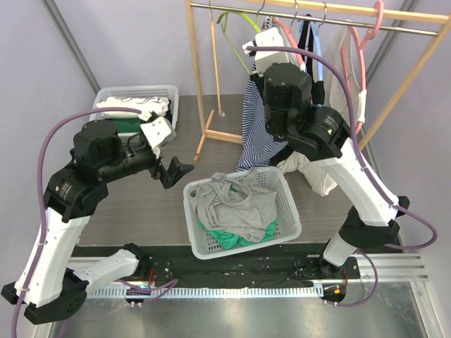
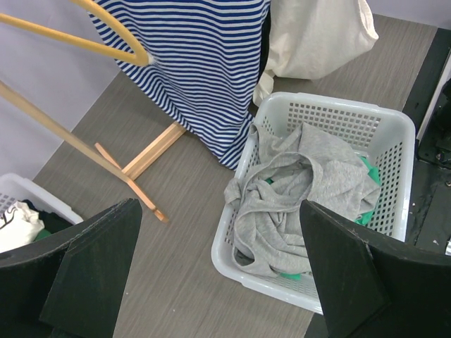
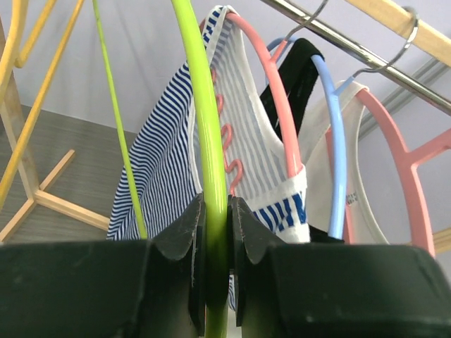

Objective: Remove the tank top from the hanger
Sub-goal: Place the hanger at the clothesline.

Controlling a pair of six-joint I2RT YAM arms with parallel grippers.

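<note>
My right gripper (image 3: 216,232) is shut on the thin lime-green hanger (image 3: 204,127), which carries no garment; in the top view this hanger (image 1: 236,24) hangs at the rail's left part. Beside it a blue-and-white striped tank top (image 3: 165,169) hangs on a pink hanger (image 3: 271,91), reaching down to the table (image 1: 257,134). A grey tank top (image 1: 236,204) lies crumpled in the white basket (image 1: 243,250) over something green. My left gripper (image 2: 218,205) is open and holds nothing, hovering above the table left of that basket (image 2: 243,274).
A wooden rack (image 1: 211,134) with a metal rail (image 1: 317,14) stands at the back. On it hang a blue hanger (image 3: 338,141) with a black garment and another pink hanger with a cream garment (image 1: 310,165). A second white basket (image 1: 134,91) with clothes sits back left.
</note>
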